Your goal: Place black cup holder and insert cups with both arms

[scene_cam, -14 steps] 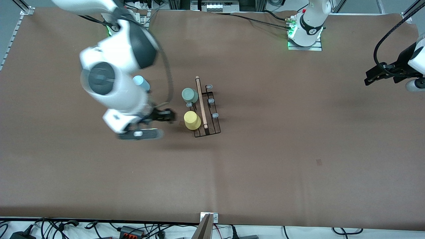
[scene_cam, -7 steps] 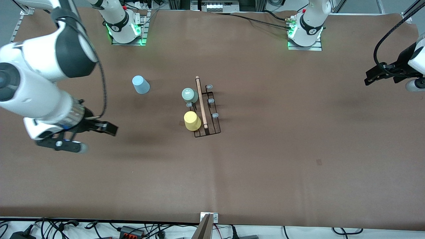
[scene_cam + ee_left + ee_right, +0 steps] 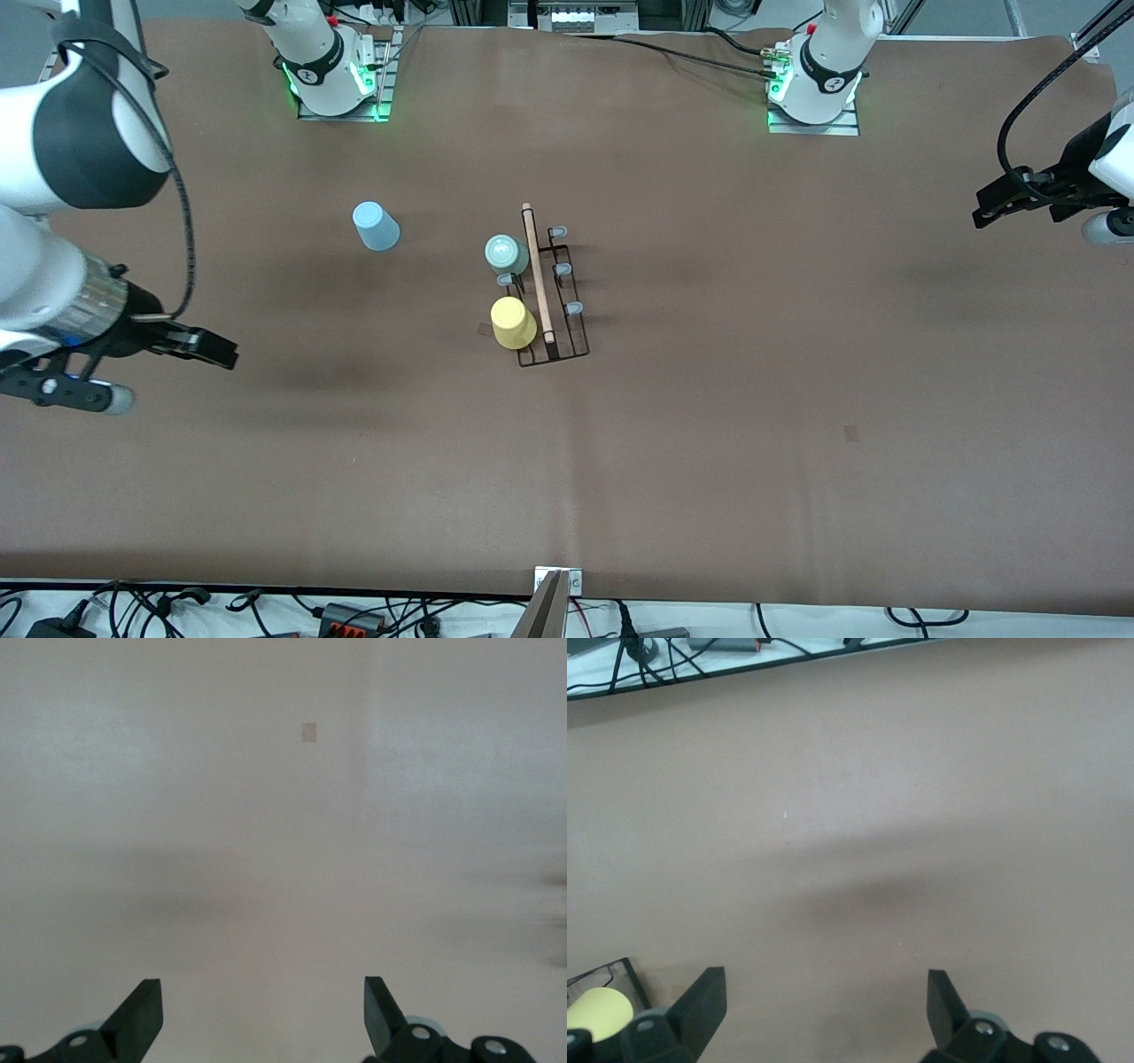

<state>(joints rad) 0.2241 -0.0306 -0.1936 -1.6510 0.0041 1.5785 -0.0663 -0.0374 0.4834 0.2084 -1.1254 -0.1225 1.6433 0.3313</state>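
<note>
The black cup holder point(image 3: 556, 297) stands mid-table with its wooden rod on top. The pale green cup point(image 3: 507, 254) and the yellow cup point(image 3: 513, 322) sit upside down on pegs on the side toward the right arm's end. The light blue cup point(image 3: 376, 226) stands upside down on the table, apart from the holder. My right gripper point(image 3: 220, 352) is open and empty over bare table near the right arm's end. In its wrist view point(image 3: 824, 979) the yellow cup point(image 3: 598, 1013) and a holder corner point(image 3: 613, 972) show at the edge. My left gripper point(image 3: 983, 213) is open and empty, waiting at the left arm's end; its wrist view point(image 3: 261, 988) shows only table.
The brown table cover point(image 3: 753, 399) spreads wide around the holder. Cables point(image 3: 177, 607) and a power strip run along the table edge nearest the front camera. A small dark mark point(image 3: 851, 432) lies on the cover toward the left arm's end.
My right arm has swung away from beside the yellow cup toward the right arm's end of the table, uncovering the light blue cup. The left arm and the cups have not moved.
</note>
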